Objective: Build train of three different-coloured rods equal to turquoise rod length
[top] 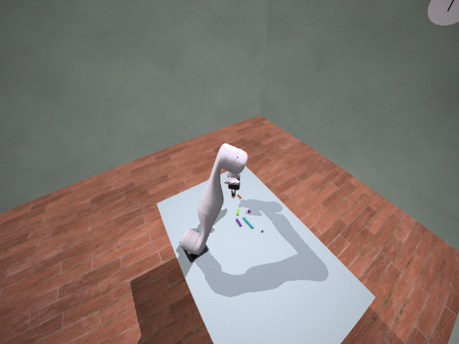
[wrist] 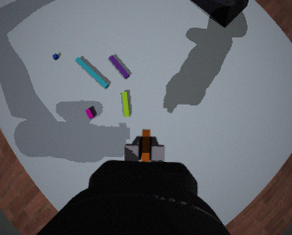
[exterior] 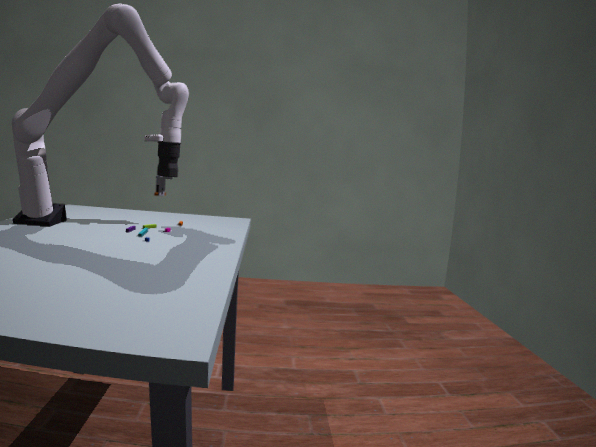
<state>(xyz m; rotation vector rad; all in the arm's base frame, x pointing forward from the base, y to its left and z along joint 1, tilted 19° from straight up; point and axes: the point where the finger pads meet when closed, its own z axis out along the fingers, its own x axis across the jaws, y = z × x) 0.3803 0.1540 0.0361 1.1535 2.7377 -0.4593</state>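
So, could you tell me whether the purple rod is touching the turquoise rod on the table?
No, in the wrist view the purple rod lies apart from the turquoise rod, with bare table between them.
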